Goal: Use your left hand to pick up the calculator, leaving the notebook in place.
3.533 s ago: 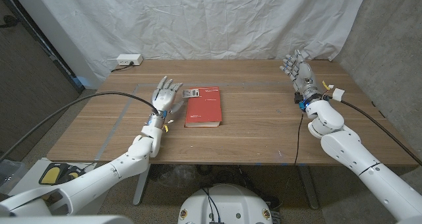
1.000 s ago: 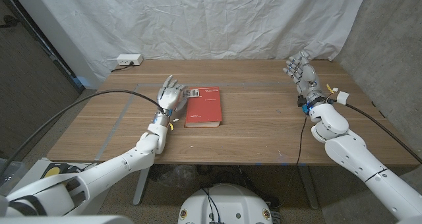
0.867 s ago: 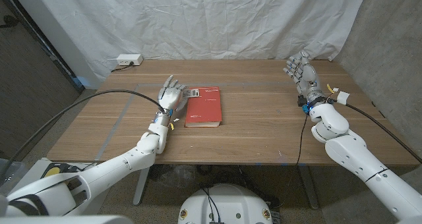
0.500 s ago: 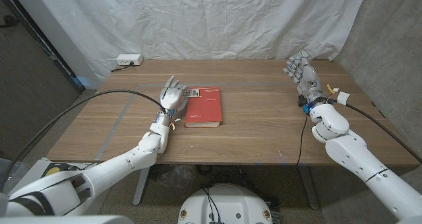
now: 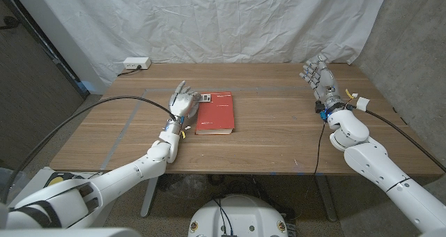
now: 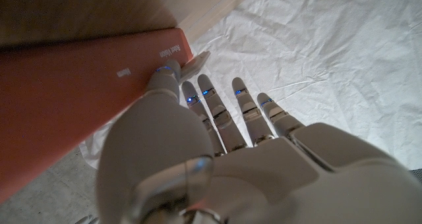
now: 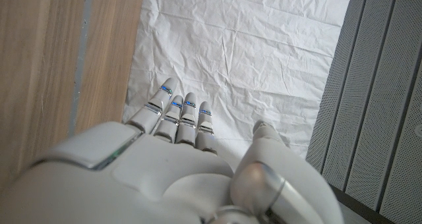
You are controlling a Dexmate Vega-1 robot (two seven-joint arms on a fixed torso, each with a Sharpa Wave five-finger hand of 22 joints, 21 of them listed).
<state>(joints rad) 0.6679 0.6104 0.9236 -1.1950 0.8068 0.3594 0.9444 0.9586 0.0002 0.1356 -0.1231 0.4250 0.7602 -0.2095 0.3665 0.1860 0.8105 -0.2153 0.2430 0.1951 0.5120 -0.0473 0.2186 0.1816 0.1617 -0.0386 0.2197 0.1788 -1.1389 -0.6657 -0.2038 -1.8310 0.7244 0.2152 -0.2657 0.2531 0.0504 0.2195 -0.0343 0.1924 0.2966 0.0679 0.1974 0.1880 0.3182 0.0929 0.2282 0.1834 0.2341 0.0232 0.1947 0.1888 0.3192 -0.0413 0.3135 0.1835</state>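
Observation:
A small grey calculator [image 5: 203, 97] lies at the far left corner of the red notebook [image 5: 214, 113], near the middle of the wooden table [image 5: 272, 125]. My left hand [image 5: 182, 100] stands just left of the calculator with its fingers partly curled, covering the calculator's left edge and holding nothing. In the left wrist view the left hand [image 6: 217, 158] reaches along the red notebook [image 6: 72, 99], with its thumb tip at the cover's corner. My right hand [image 5: 317, 74] is raised over the far right of the table, fingers apart and empty; the right wrist view shows the right hand [image 7: 165, 165] the same way.
A white power box [image 5: 136, 63] sits at the back left corner. Grey tape lines [image 5: 129, 122] mark the table's left part. A black cable [image 5: 104, 104] runs to my left arm. A white cloth hangs behind the table.
My left hand has moved forward and to the right, up against the calculator's left side. Over the last second it has barely shifted. The right hand has drifted slightly.

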